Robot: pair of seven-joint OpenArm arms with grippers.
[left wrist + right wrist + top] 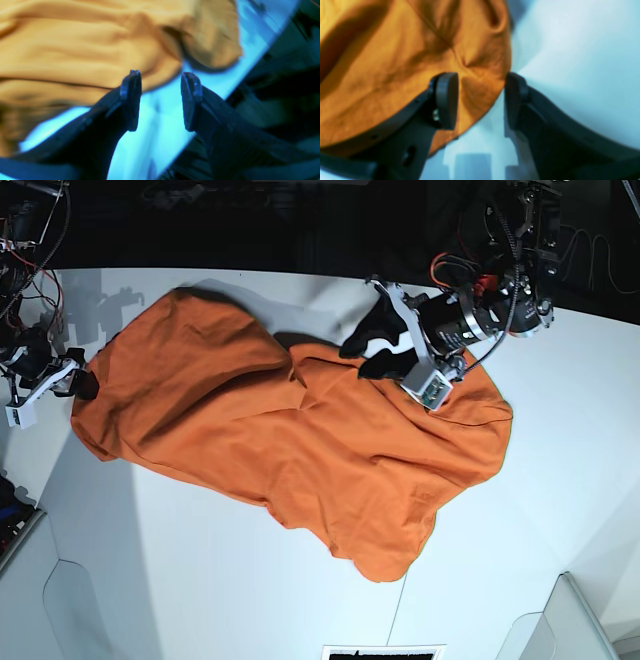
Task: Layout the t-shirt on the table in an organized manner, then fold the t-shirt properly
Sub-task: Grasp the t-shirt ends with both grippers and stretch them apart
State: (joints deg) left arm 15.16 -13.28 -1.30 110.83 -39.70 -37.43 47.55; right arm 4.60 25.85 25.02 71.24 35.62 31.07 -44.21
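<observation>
The bright orange t-shirt (300, 435) lies rumpled and spread across the middle of the white table (200, 580). My left gripper (365, 345) is open over the shirt's far edge. In the left wrist view the left gripper (161, 75) holds nothing, with the shirt (75, 50) just beyond its fingertips and bare table (160, 130) between them. My right gripper (80, 383) is at the shirt's left edge. In the right wrist view the right gripper (480, 77) is open, and the shirt's edge (475, 95) lies between its fingers over the table (570, 50). The white label is hidden.
The table's far edge (300, 277) runs close behind the left gripper, with dark space beyond. Cables and electronics (25, 240) sit at the back left. A black-and-white marker (380, 650) lies at the front edge. A thin seam (395, 615) crosses the front of the table.
</observation>
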